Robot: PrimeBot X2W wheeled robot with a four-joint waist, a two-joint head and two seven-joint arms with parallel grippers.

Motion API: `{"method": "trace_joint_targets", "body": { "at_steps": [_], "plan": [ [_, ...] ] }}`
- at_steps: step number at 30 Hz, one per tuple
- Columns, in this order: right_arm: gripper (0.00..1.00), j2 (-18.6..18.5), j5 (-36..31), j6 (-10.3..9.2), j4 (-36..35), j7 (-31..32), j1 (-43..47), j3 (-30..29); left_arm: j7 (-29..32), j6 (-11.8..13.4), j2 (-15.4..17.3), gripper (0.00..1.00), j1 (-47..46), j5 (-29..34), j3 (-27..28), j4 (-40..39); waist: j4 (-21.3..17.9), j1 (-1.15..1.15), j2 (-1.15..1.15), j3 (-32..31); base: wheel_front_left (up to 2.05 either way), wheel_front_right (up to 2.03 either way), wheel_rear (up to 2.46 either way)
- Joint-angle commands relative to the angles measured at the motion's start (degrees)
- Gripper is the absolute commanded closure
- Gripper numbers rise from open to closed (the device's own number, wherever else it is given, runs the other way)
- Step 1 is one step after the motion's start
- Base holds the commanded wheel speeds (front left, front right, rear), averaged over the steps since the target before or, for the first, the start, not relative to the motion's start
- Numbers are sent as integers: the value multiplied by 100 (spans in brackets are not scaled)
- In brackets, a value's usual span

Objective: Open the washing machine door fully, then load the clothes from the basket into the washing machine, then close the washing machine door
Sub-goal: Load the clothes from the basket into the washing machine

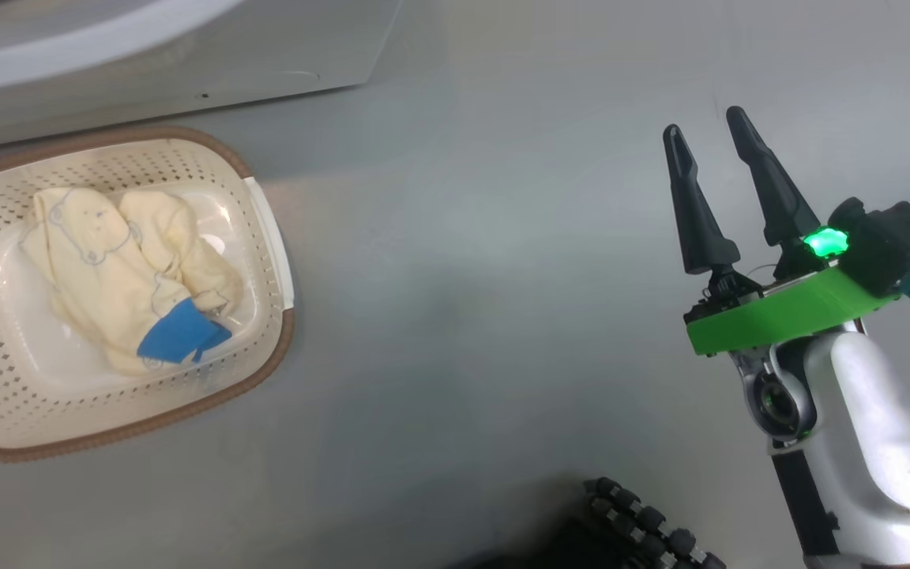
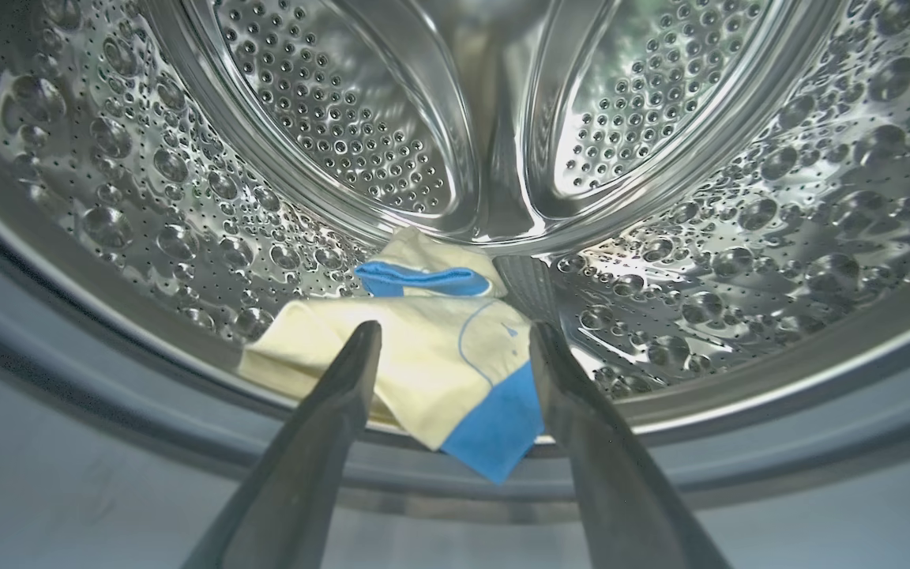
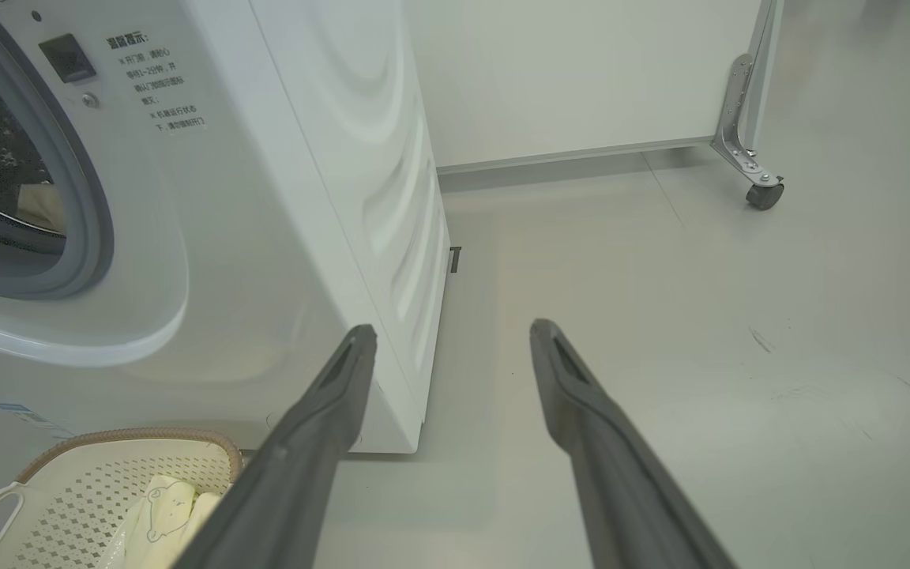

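Note:
The cream basket (image 1: 265, 237) stands on the floor at the left, holding pale yellow clothes (image 1: 107, 261) with a blue piece (image 1: 178, 332). Just behind it is the white washing machine (image 1: 186, 55). In the left wrist view my left gripper (image 2: 455, 336) is open inside the steel drum (image 2: 186, 221), just above a cream-and-blue garment (image 2: 431, 356) lying at the drum's front lip. My right gripper (image 1: 712, 130) hangs open over bare floor, well right of the basket, with nothing between its fingers. The right wrist view shows the washing machine (image 3: 281, 197), the basket (image 3: 92, 482) and clothes (image 3: 163, 510). The washing machine door is out of view.
A white panel on a castor (image 3: 763, 194) stands behind the machine's right side. Grey floor (image 1: 463, 276) lies between the basket and my right arm. A dark ribbed cable (image 1: 644, 521) shows at the bottom edge.

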Motion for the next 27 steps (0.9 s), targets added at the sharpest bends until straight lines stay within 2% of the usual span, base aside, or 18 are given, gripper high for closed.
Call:
{"method": "trace_joint_targets", "body": {
  "at_steps": [1,11,19,27],
  "plan": [
    [0,-30,-53,25,-183,-38,161,12,-105,70,233,0,105,-38,170,-267,120,0,0,-123,0,0,0],
    [0,-30,-428,25,-273,-38,367,-374,-684,661,142,0,2139,-308,331,-2116,642,0,0,-616,0,0,0],
    [0,-69,-731,25,-274,-38,628,-592,-824,1371,22,0,3619,-281,454,-3289,1103,0,0,-1098,0,0,0],
    [0,-224,-874,25,-181,-37,1020,-673,-870,1586,-324,0,4872,-250,778,-3694,1472,0,0,-1694,0,0,0]
  ]
}}
